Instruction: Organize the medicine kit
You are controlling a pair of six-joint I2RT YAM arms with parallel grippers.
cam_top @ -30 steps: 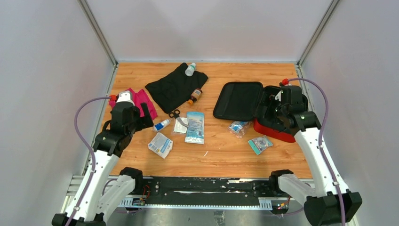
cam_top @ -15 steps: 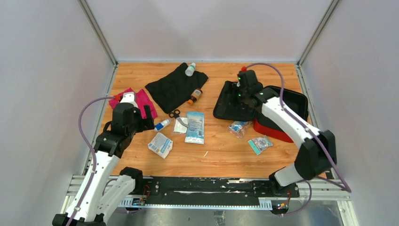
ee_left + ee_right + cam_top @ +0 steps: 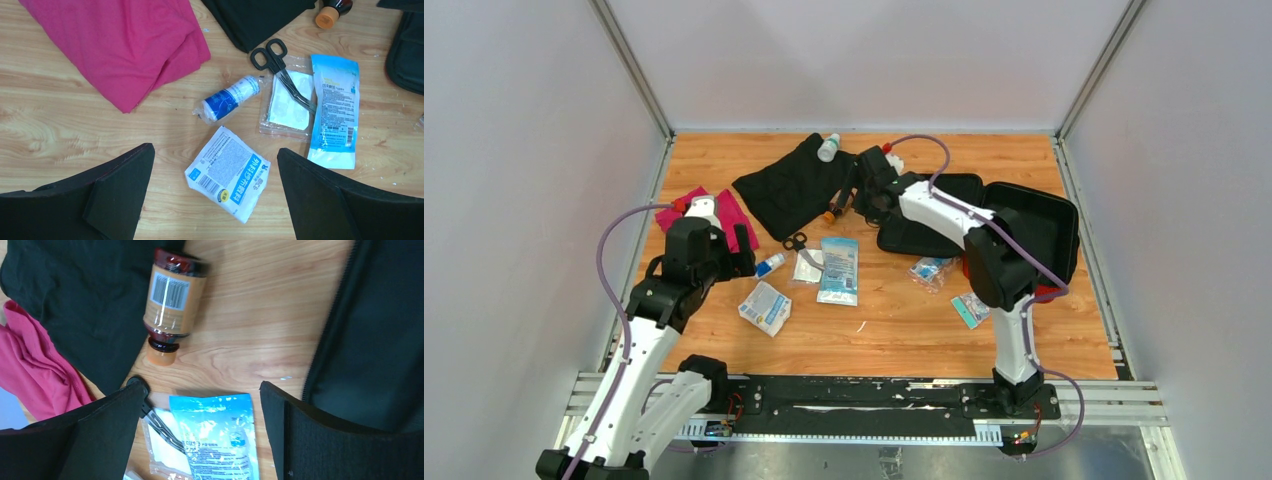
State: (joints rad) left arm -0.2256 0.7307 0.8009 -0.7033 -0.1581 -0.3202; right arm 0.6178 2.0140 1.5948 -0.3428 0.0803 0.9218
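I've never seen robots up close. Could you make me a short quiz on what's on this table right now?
1. True or false: the medicine kit lies unzipped, its black lining showing.
2. What lies across the clear packet? A: scissors. B: a spoon. C: a pen.
3. Fill in: the left gripper and the right gripper both have their jaws ___, with nothing held between them.

Key: 1 true; 2 A; 3 open.
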